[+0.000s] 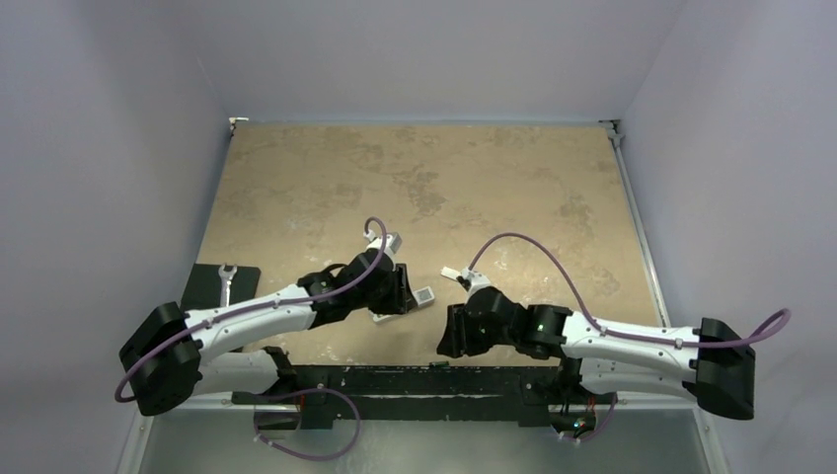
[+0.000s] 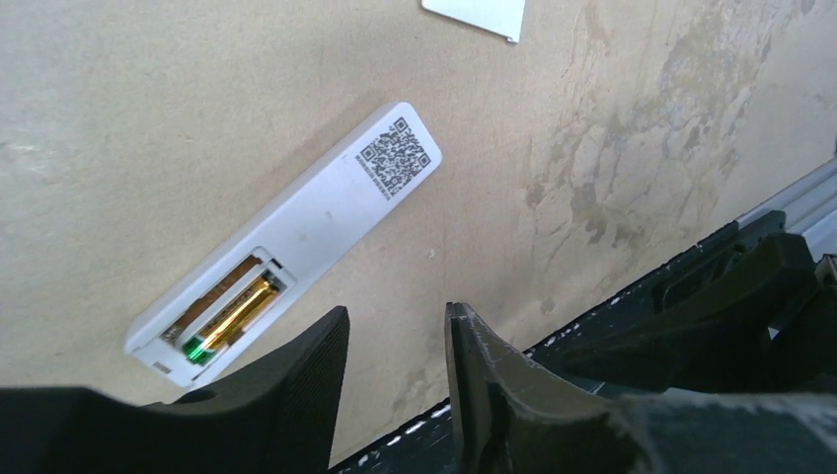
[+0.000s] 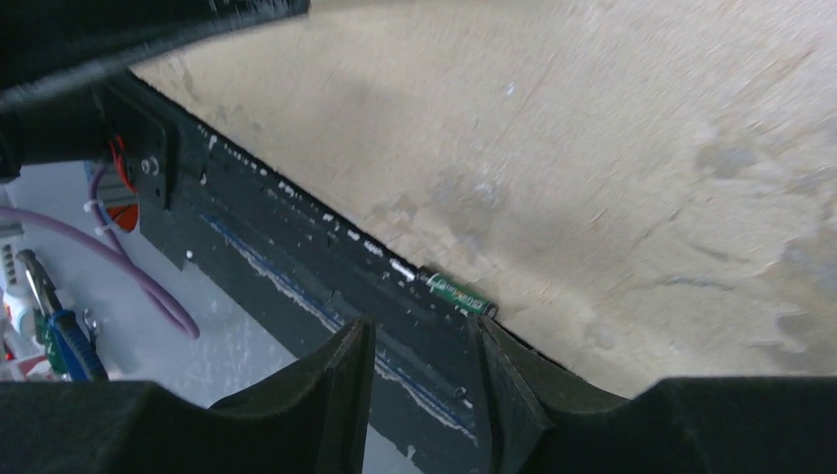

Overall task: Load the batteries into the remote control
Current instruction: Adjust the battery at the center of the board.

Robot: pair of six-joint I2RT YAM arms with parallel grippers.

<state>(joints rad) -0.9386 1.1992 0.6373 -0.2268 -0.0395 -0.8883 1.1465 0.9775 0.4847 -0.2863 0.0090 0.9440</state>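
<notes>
- Remote control back-up, lower left, bay exposed; one battery seated.
- Left gripper spread, empty.
- Right gripper spread, aimed at loose battery by surface edge.

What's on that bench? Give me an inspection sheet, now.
Surface: tan mottled table.
Job's things: remote control back up, compartment open, one battery seated; second battery loose against the near rail.
Clutter: white flat piece beyond the remote; wrench on black mat.
Grippers: left gripper open, empty; right gripper open, empty.
Cables: purple cable loops on both arms.
Surroundings: pale walls.
</notes>
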